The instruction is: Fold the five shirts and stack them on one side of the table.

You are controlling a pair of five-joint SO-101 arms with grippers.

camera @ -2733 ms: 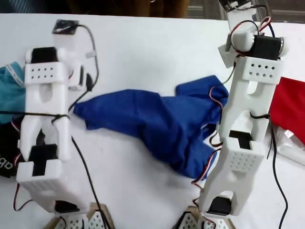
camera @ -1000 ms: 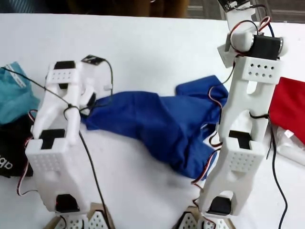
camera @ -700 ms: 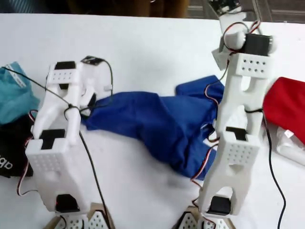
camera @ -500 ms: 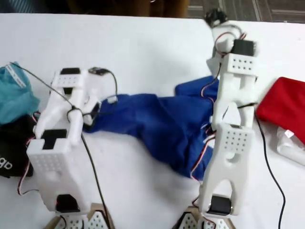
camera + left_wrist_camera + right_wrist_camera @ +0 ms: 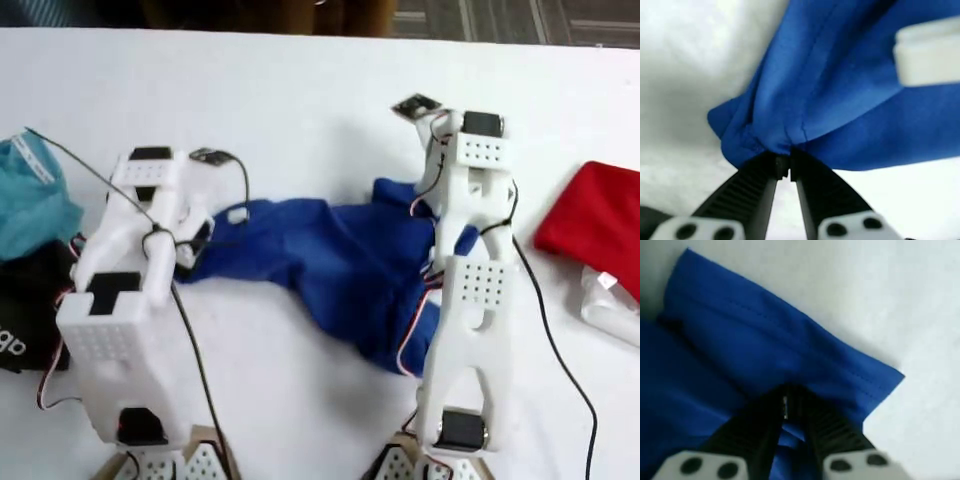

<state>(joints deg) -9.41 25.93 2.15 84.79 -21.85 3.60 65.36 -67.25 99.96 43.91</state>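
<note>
Blue shirt [image 5: 330, 265]: crumpled, mid-table [image 5: 300, 90], strung between both arms.
Left gripper [image 5: 784, 167]: fingers pinch the shirt's bunched left end.
Right gripper [image 5: 790, 407]: fingers clenched on a hem fold at its far right.
Obstruction: right arm [image 5: 470, 300] covers the shirt's right side.
Left edge: teal shirt [image 5: 35, 195], black shirt [image 5: 20, 310] beside it.
Right edge: red shirt [image 5: 595, 225].

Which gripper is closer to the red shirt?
Right. The right gripper pinches the blue shirt at its end nearest the red shirt. The left gripper pinches the opposite end, with the whole garment between.
</note>
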